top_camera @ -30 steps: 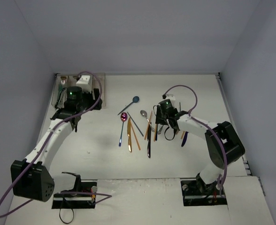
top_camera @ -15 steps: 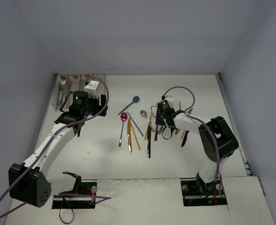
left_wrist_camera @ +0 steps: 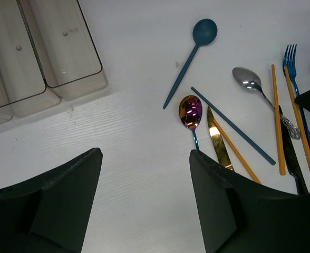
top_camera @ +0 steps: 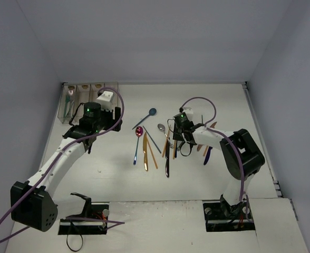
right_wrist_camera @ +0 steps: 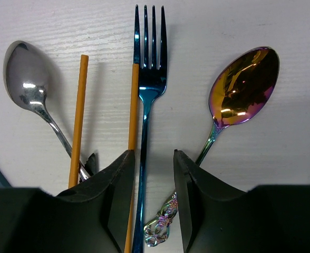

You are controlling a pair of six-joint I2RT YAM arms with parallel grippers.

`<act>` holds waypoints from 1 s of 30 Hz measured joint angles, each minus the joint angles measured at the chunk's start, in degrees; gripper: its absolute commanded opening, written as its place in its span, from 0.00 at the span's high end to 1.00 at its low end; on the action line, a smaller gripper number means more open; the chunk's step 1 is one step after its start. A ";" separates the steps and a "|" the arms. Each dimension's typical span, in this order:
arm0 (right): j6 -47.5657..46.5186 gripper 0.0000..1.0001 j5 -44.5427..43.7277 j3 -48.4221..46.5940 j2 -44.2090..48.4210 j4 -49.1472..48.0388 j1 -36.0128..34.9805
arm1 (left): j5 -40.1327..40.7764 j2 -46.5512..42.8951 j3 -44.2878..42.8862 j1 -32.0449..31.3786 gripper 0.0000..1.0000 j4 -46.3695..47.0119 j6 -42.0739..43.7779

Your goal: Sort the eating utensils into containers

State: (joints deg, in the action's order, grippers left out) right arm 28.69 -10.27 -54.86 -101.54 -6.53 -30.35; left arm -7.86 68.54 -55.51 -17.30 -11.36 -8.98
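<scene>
The utensils lie scattered mid-table: a teal spoon point(top_camera: 152, 112), an iridescent pink spoon point(top_camera: 139, 130), a gold knife point(left_wrist_camera: 217, 142), a silver spoon point(right_wrist_camera: 24, 74), orange sticks point(right_wrist_camera: 78, 116) and a black knife point(top_camera: 167, 163). My right gripper point(right_wrist_camera: 154, 155) is open, low over the pile, with one jaw on each side of the blue fork's point(right_wrist_camera: 147, 89) handle. A second iridescent spoon point(right_wrist_camera: 243, 87) lies just right of it. My left gripper point(left_wrist_camera: 144, 158) is open and empty over bare table between the containers point(top_camera: 73, 100) and the pile.
The containers stand at the far left corner; the leftmost bin holds a teal and a silver utensil point(top_camera: 68, 103). More utensils, a dark blue one point(top_camera: 206, 155) among them, lie right of the right gripper. Grey walls close in the table's sides and back.
My left gripper has moved away from the containers, right and toward the pile. My right gripper has stayed nearly in place over the utensils.
</scene>
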 measured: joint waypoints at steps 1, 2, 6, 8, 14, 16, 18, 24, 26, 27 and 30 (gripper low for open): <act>0.02 0.67 -0.05 -0.01 -0.04 -0.10 -0.12 | 0.00 0.05 0.00 0.00 0.35 -0.02 -0.01; 0.04 0.68 -0.17 -0.01 -0.11 -0.17 -0.13 | 0.00 0.07 0.00 0.00 0.35 -0.02 0.01; 0.20 0.69 -0.73 -0.01 -0.26 -0.61 -0.13 | -0.02 0.07 0.00 0.00 0.35 -0.02 0.01; 0.24 0.70 -1.06 -0.01 -0.32 -0.62 -0.13 | 0.00 0.07 0.00 0.00 0.35 -0.02 0.03; 0.16 0.78 -1.84 -0.01 -0.75 -0.57 -0.13 | -0.02 0.26 -0.02 -0.07 0.35 -0.02 0.03; 0.01 0.80 -2.04 -0.01 -0.81 -0.59 -0.13 | -0.02 0.40 -0.02 -0.17 0.35 -0.04 0.04; -0.12 0.82 -2.26 -0.02 -0.88 -0.64 -0.12 | -0.02 0.52 -0.02 -0.25 0.35 -0.04 0.05; -0.65 0.99 -2.62 -1.56 -2.36 -1.02 0.18 | -0.02 0.79 -0.02 -0.28 0.35 -0.13 0.05; -0.94 1.00 -2.61 -2.48 -3.18 -1.23 0.41 | -0.02 0.80 -0.02 -0.28 0.35 -0.22 0.05; -1.12 1.00 -2.60 -2.90 -3.55 -1.33 0.55 | -0.04 0.80 -0.02 -0.30 0.35 -0.25 0.05; -1.79 1.00 -2.26 -4.22 -4.33 -1.21 0.92 | -0.20 0.80 -0.02 -0.37 0.35 -0.40 0.01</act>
State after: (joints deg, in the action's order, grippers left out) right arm 26.89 -12.54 -59.08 -105.87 -7.74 -29.43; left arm -8.06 69.35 -55.53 -17.67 -11.75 -8.97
